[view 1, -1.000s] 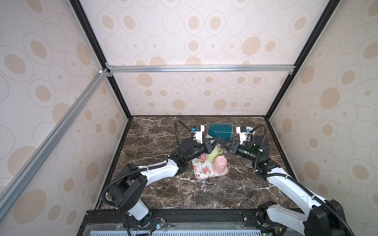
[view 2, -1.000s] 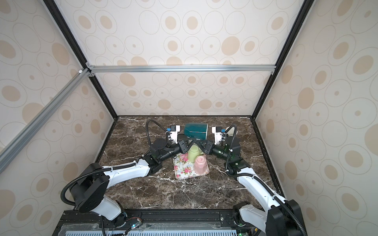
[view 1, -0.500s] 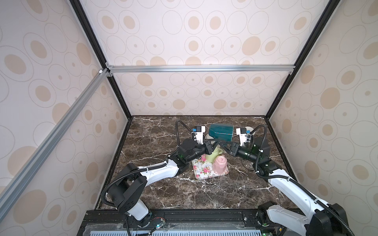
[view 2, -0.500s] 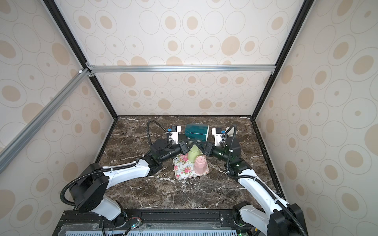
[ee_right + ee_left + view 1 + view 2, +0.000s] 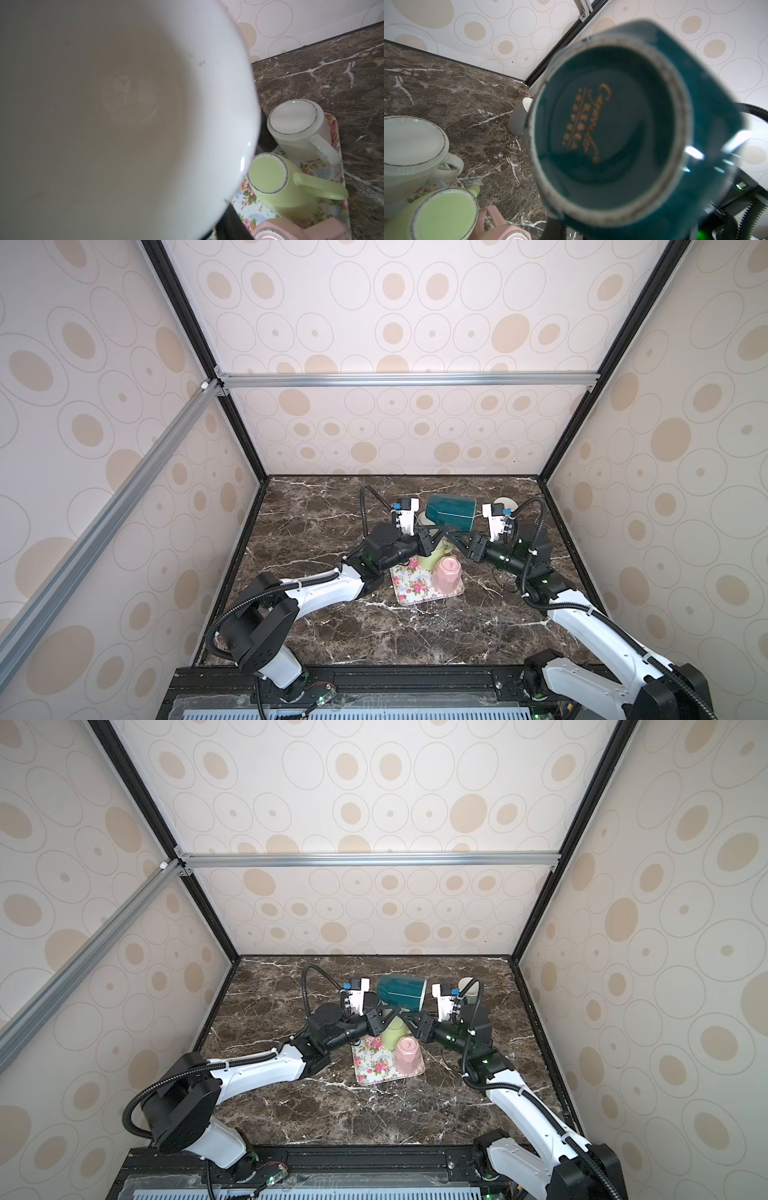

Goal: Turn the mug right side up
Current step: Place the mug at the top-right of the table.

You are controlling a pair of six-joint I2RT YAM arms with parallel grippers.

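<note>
The teal mug (image 5: 451, 512) (image 5: 401, 992) hangs on its side above the back of the table, between both grippers. In the left wrist view its base with a gold mark (image 5: 591, 120) faces the camera; in the right wrist view its white inside (image 5: 104, 104) fills the picture. My left gripper (image 5: 432, 533) (image 5: 384, 1013) is under the mug's base end, shut on the mug; the exact spot is hidden. My right gripper (image 5: 455, 537) (image 5: 405, 1017) is at the mouth end, with one dark finger (image 5: 228, 224) just outside the rim. Its jaw gap is hidden.
A floral tray (image 5: 409, 589) (image 5: 370, 1065) lies below the grippers. A green mug (image 5: 430, 560) (image 5: 270, 182), a pink mug (image 5: 446, 574) and a white mug (image 5: 299, 133) (image 5: 411, 149) stand upside down on it. A pale cup (image 5: 505, 504) (image 5: 519, 118) stands near the back right.
The right arm has shifted a little beside the mug. The teal mug and the left gripper have hardly moved.
</note>
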